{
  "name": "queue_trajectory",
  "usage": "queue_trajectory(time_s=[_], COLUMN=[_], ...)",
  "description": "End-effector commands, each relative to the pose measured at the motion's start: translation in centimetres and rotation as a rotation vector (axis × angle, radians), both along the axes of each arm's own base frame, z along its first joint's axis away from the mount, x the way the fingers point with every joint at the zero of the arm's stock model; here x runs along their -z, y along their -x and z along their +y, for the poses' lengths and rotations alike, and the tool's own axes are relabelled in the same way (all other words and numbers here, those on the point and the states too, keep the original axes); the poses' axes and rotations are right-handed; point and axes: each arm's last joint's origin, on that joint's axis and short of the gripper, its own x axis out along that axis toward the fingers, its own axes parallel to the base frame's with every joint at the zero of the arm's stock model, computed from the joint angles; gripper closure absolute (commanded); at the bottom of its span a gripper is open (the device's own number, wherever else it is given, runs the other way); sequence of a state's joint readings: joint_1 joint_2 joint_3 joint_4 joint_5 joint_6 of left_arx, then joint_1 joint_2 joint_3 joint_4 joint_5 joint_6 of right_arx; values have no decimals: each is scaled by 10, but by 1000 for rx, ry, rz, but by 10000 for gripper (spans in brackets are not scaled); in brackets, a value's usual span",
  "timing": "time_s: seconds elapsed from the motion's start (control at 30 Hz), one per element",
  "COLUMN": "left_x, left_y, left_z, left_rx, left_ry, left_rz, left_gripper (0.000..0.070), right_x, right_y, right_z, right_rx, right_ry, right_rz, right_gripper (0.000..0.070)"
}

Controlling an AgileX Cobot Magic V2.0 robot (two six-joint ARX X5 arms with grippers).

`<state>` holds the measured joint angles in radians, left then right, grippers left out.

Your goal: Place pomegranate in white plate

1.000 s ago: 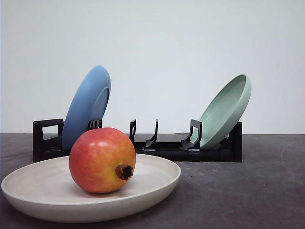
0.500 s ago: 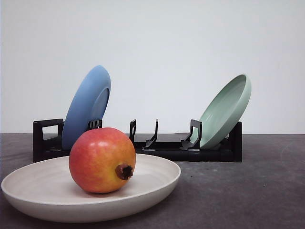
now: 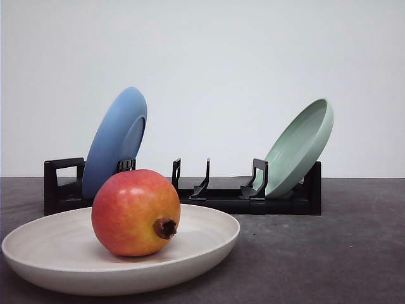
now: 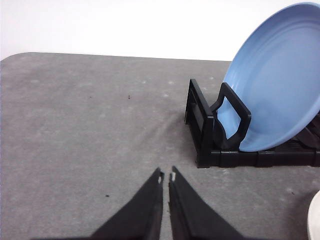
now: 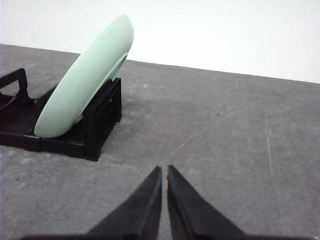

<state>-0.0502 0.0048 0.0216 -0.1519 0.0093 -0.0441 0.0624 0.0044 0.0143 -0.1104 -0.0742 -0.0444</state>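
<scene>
Behind the plate in front of you, a black dish rack (image 3: 190, 193) runs across the grey bench (image 3: 329, 253). A blue plate (image 3: 115, 142) leans upright in the rack's left end, and a pale green plate (image 3: 300, 147) leans in its right end; the slots between them hold nothing. Nothing stands between the rack and the white plate (image 3: 57, 250), which lies flat on the bench close to the front camera, left of centre. The pomegranate (image 3: 135, 212) rests inside that plate, its dark crown nub pointing forward and to the right. Your left gripper (image 4: 166, 176) hovers over bare bench near the rack's blue-plate end, fingers almost touching and holding nothing. Your right gripper (image 5: 164, 169) hovers over bare bench near the green-plate end, likewise nearly closed and holding nothing.
</scene>
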Motion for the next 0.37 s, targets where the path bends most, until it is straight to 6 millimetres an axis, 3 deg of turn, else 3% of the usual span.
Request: queue_trajectory(time_s=[0.0, 0.33], left_x=[2, 2], left_y=[-1, -1], left_z=[0, 0], left_rx=[2, 2], left_ry=[-8, -8], left_rz=[-5, -5], left_gripper=[700, 700], right_x=[0, 0], right_y=[0, 0], right_z=[0, 0], right_rx=[6, 6], right_ry=[-11, -11], right_rz=[-8, -8], right_gripper=[683, 683])
